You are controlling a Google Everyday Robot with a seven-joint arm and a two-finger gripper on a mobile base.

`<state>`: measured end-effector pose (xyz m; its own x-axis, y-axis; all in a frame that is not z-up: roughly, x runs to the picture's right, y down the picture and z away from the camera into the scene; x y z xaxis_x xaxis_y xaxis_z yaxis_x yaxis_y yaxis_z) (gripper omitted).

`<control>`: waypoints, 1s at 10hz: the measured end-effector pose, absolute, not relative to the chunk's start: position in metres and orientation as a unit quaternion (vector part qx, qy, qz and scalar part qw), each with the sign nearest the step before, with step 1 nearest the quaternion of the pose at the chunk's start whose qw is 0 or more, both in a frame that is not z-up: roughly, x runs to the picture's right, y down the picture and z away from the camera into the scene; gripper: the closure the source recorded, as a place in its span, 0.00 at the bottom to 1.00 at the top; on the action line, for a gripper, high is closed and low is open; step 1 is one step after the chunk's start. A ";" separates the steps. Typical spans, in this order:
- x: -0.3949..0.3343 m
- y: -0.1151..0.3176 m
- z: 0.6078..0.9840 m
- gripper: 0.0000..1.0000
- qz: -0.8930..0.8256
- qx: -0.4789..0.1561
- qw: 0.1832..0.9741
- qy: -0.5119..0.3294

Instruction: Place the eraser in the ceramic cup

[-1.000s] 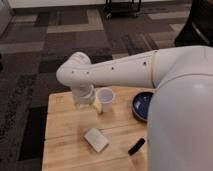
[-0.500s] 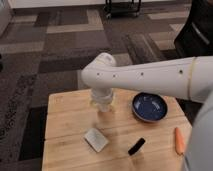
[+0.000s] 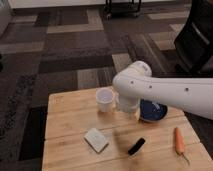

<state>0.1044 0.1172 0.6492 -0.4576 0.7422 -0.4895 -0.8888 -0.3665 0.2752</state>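
The black eraser (image 3: 136, 146) lies on the wooden table (image 3: 65, 125) near its front edge, right of centre. The white ceramic cup (image 3: 105, 99) stands upright at the back of the table, and what shows of its inside is pale. My white arm reaches in from the right. My gripper (image 3: 128, 106) hangs below the arm's rounded joint, just right of the cup and above and behind the eraser. It is partly hidden by the arm, and nothing shows in it.
A flat pale block (image 3: 96, 139) lies left of the eraser. A dark blue bowl (image 3: 154, 112) sits at the back right, partly hidden by my arm. An orange carrot (image 3: 179, 141) lies near the right edge. Patterned carpet surrounds the table.
My arm has swung to the right, from over the cup to between the cup and the bowl. The cup now shows in full. The objects on the table have not moved.
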 end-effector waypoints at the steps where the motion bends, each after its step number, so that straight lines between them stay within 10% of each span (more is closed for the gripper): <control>1: 0.115 0.125 0.635 0.35 0.828 -0.133 0.477 0.263; 10: 0.117 0.146 0.621 0.35 0.851 -0.126 0.435 0.268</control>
